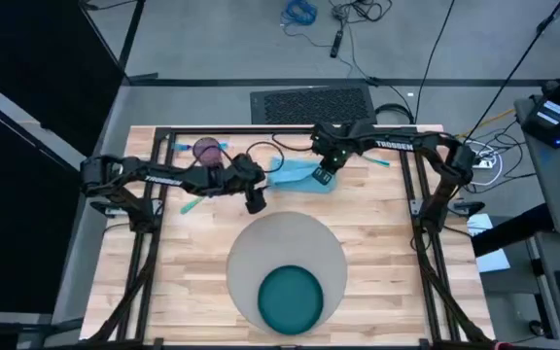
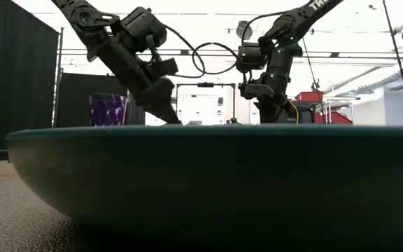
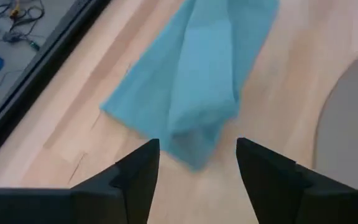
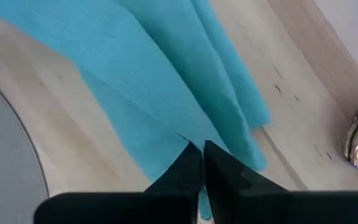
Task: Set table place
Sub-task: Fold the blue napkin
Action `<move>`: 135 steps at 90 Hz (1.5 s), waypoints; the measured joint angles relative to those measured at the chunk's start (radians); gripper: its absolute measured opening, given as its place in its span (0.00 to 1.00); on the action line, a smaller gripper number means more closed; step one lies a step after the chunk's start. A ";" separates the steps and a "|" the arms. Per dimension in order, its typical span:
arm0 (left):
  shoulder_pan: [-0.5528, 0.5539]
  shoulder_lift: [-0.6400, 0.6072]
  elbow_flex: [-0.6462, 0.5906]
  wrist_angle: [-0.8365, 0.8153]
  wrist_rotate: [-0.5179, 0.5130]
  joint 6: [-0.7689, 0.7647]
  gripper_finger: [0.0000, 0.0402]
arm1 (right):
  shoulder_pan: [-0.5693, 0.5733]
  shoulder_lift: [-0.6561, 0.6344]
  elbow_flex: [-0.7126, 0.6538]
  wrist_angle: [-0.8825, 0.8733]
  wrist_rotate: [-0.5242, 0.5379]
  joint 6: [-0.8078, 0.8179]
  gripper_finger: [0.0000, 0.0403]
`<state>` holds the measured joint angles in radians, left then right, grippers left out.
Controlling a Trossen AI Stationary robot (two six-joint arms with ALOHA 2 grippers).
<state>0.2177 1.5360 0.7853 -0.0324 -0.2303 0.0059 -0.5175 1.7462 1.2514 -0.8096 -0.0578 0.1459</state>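
Toward the far edge of the bench [image 1: 377,243], the right end effector [image 4: 202,163] has its fingers pressed together, pinching the pale blue cloth napkin [image 1: 299,175], which lies in soft folds just beyond the far rim of the placemat [image 1: 309,238]. The left end effector [image 3: 197,158] hangs just beside the napkin's other end with its fingers spread, one to each side of a folded corner, not yet touching it.

To my eye the step in hand is moving the napkin to the setting. It would go best if the left fingers close on the corner low and squarely, so both ends lift together and the limp cloth does not sag or unfold.

The placemat is a flat, matte grey disc near the front edge, carrying a smooth dark teal plate [image 1: 291,298]. A purple faceted glass [image 1: 206,150] stands near the far left corner on pale planked wood.
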 joint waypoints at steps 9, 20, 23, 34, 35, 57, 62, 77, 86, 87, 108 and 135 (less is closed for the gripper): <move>-0.018 0.000 0.000 -0.002 0.054 0.014 0.50 | -0.002 0.000 0.000 0.000 0.000 0.000 0.00; -0.042 0.000 0.000 0.042 0.110 0.062 0.50 | -0.001 0.000 0.000 0.000 0.000 0.000 0.00; -0.043 0.000 0.000 0.049 0.110 0.070 0.50 | -0.001 0.000 0.000 0.000 0.000 0.000 0.00; -0.033 0.019 0.000 0.070 0.125 0.079 0.49 | -0.001 0.000 0.000 0.000 -0.001 0.004 0.00; -0.032 0.022 0.000 0.072 0.131 0.079 0.49 | -0.001 0.000 0.000 0.000 -0.002 0.004 0.00; -0.015 0.083 0.001 0.107 0.245 0.077 0.49 | -0.001 0.001 0.000 0.006 -0.026 0.003 0.00; -0.013 0.087 0.001 0.124 0.245 0.085 0.49 | -0.001 0.001 0.000 0.008 -0.026 0.003 0.00; 0.037 0.111 0.014 0.155 0.257 0.084 0.49 | 0.002 0.001 0.000 0.011 -0.030 0.004 0.00; 0.071 0.142 0.036 0.150 0.298 0.079 0.49 | 0.002 0.001 0.000 0.012 -0.040 0.005 0.00; 0.074 0.147 0.039 0.147 0.301 0.080 0.49 | 0.002 0.001 0.000 0.012 -0.042 0.006 0.00; 0.112 0.233 0.116 0.160 0.308 0.086 0.49 | 0.002 0.002 0.000 0.013 -0.045 0.007 0.00; 0.119 0.281 0.150 0.144 0.282 0.100 0.49 | 0.000 0.002 0.000 0.004 0.012 0.011 0.00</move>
<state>0.3371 1.8166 0.9349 0.1116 0.0518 0.1058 -0.5172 1.7477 1.2514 -0.8060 -0.0459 0.1566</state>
